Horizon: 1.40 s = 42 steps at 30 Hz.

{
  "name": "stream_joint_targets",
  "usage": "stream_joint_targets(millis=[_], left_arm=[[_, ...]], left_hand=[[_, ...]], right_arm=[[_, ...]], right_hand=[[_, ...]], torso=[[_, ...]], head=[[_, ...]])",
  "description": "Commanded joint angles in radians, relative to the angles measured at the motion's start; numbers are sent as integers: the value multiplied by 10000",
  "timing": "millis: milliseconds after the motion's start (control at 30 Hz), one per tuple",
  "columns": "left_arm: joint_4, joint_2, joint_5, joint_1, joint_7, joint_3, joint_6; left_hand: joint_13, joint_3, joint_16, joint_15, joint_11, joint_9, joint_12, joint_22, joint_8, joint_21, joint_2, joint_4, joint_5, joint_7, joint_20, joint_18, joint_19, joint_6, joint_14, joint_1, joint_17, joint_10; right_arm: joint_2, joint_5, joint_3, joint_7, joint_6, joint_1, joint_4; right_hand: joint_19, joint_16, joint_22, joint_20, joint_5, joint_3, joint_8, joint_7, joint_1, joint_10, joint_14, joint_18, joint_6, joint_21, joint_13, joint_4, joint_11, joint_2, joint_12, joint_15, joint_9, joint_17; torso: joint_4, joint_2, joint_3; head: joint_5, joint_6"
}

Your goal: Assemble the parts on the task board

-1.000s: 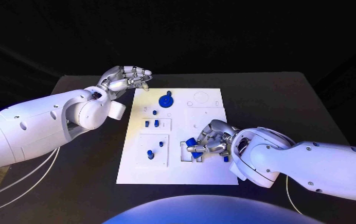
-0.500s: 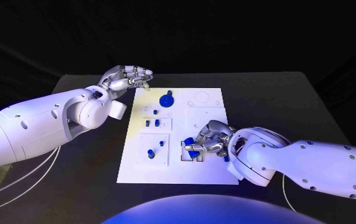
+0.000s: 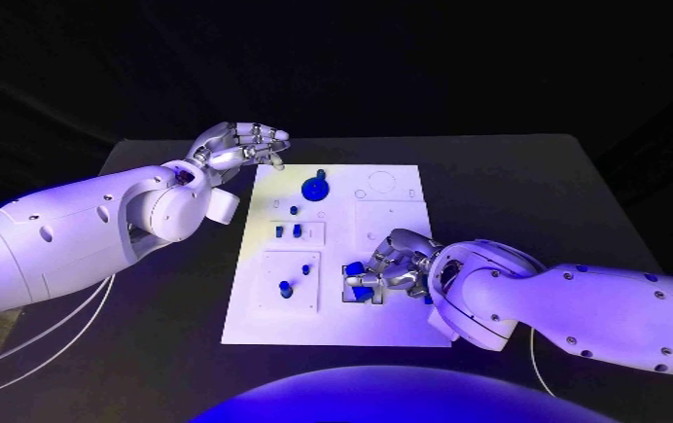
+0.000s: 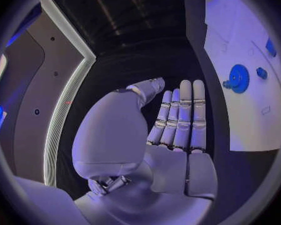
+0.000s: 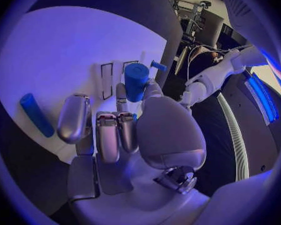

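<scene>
**Right hand pinches a blue peg at the near right of the board**

The right hand (image 3: 390, 265) curls its fingers (image 5: 107, 135) over the near right of the white board (image 3: 393, 214), pinching a short blue peg (image 5: 135, 81) between thumb and a finger. The peg is held tilted over the board. What lies beneath the hand is hidden.

The left hand (image 3: 238, 146) hovers over the desk (image 3: 533, 190) off the board's far left corner, fingers (image 4: 181, 115) straight, pressed together, holding nothing. A blue gear (image 3: 316, 190) lies flat near it; a loose blue rod (image 5: 36, 114) lies beside the right hand.
</scene>
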Motion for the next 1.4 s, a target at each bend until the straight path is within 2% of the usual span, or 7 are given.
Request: stream_joint_targets(millis=[33, 433, 667, 1133, 1400], left_arm=[[35, 3, -31, 9, 26, 9, 148], [44, -19, -41, 9, 20, 10, 138], [46, -23, -44, 9, 16, 10, 141], [53, -32, -53, 10, -1, 10, 137], [60, -47, -67, 11, -18, 10, 140]], left_hand=[[-15, -55, -50, -48, -8, -10, 35, -10, 63, -33, 64, 20, 5, 226, -19, 118, 11, 45, 36, -14, -10, 43], [-16, -60, -63, -49, -9, -20, 32, -20, 72, -49, 66, 18, 6, 225, -20, 119, 23, 45, 43, -13, -14, 45], [-16, -60, -63, -49, -9, -20, 32, -20, 72, -49, 66, 18, 6, 225, -20, 119, 23, 45, 43, -13, -14, 45], [-17, -58, -68, -51, -11, -24, 32, -24, 77, -53, 71, 12, 7, 223, -21, 119, 28, 47, 46, -4, -16, 47], [-17, -58, -68, -51, -11, -24, 32, -24, 77, -53, 71, 12, 7, 223, -21, 119, 28, 47, 46, -4, -16, 47]], right_arm=[[12, -196, 0, 11, -29, -12, -17], [16, -393, 1, 74, -571, -56, 148], [-20, -455, 2, 85, -719, -67, 104], [164, -463, 2, 27, -96, -69, -165], [260, -440, 1, 19, 70, -77, -293]], right_hand=[[-3, 36, 982, -28, 29, -43, 158, -449, -52, 896, 962, -169, 490, -48, 2332, -10, -75, 48, 37, -91, 15, 2219], [22, 48, 1013, -29, 34, -48, 169, -459, -64, 908, 969, -182, 504, 26, 2356, -21, -81, 66, 69, -93, 17, 2254], [27, 49, 1019, -30, 39, -45, 175, -467, -48, 914, 970, -184, 512, 39, 2366, -33, -88, 73, 83, -95, 19, 2258], [10, 40, 1012, -39, 30, -121, 199, -470, -242, 910, 965, -172, 525, -25, 2358, -6, -95, 168, 65, -107, 13, 2232], [2, 35, 1018, -38, 24, -271, 219, -464, -488, 896, 961, -169, 510, -50, 2332, -3, -89, 142, 21, -103, 10, 2216]], torso=[[4, 1, -8], [3, -3, 1], [1, 2, -1], [6, 7, 1], [1, 2, 2]], head=[[1, 21], [18, 60], [15, 68], [35, 20], [45, -3]])
